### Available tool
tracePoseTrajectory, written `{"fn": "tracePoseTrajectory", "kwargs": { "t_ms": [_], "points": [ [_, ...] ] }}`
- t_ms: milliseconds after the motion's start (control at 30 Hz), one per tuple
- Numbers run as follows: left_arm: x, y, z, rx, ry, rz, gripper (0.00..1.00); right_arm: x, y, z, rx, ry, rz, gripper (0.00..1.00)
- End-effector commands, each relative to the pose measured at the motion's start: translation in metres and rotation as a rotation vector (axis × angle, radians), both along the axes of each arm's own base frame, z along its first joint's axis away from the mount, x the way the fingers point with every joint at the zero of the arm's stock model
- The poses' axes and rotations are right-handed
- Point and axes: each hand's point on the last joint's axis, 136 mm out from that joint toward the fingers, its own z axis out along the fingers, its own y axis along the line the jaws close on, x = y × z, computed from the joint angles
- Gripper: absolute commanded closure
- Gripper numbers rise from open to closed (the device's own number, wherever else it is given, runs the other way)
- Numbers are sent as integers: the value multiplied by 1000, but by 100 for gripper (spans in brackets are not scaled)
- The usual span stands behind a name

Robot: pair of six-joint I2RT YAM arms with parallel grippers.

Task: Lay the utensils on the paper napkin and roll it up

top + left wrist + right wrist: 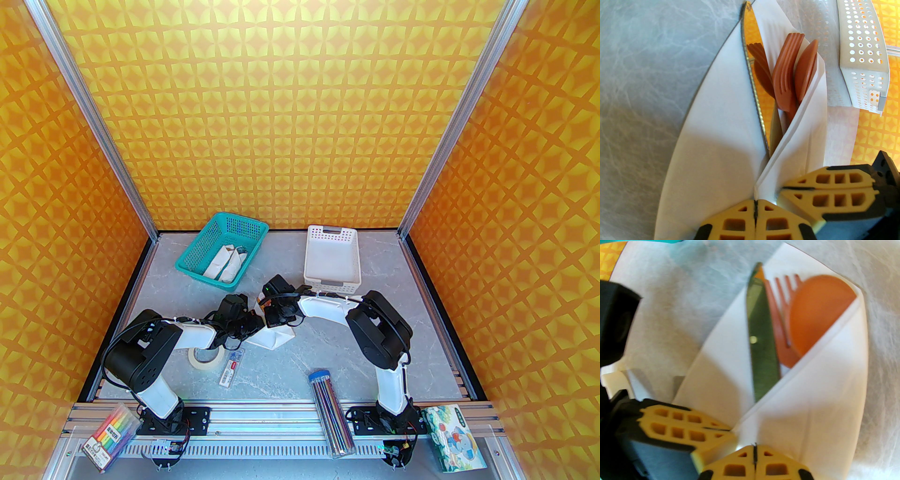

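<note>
A grey marbled table [328, 347] sits between orange patterned walls. At its centre the left gripper [755, 206] and right gripper [754, 452] meet, each with its fingers clenched, seemingly nipping the folded lower point of the paper napkin [712, 140]. One flap crosses the handles of the utensils [780, 317]. The heads of the knife [752, 70], fork [785, 70] and spoon [806, 68] fan toward 12 o'clock. Placing looks done, while rolling seems only partway, as the other half lies flat. The wrist views supply this detail. From above, the arms cover most of the napkin, but that view places a teal basket [222, 248] at 11 o'clock and a white tray [333, 255] at 1 o'clock.
</note>
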Motion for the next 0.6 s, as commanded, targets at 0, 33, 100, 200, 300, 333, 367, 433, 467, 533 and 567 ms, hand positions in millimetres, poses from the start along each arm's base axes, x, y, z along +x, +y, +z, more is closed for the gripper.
{"fn": "tracePoseTrajectory", "kwargs": {
  "t_ms": [0,33,100,200,300,333,367,433,467,533,567],
  "points": [
    [-17,13,-29,68,98,8,100,4,-12,-9,-92,-7,-17,100],
    [-17,13,-29,68,98,8,100,5,-14,-10,-108,-12,-17,100],
    [-17,13,-28,67,97,8,100,5,-19,-11,-132,-15,-19,100],
    [-17,13,-29,68,98,8,100,8,-28,-8,-175,-38,-30,100],
    [-18,13,-29,69,100,8,100,11,-35,-4,-214,-58,-37,100],
    [-17,13,-29,68,99,8,100,12,-37,-3,-226,-62,-34,100],
    [-18,13,-29,70,101,8,100,12,-39,-3,-237,-65,-32,100],
    [-18,13,-29,70,101,8,100,12,-40,-3,-241,-66,-30,100],
    [-18,13,-29,70,101,8,100,11,-40,-3,-239,-62,-29,100],
    [-18,13,-29,69,101,8,100,10,-34,-1,-205,-56,-18,99],
    [-18,13,-30,70,102,7,100,8,-27,2,-168,-49,-7,99]
  ]
}}
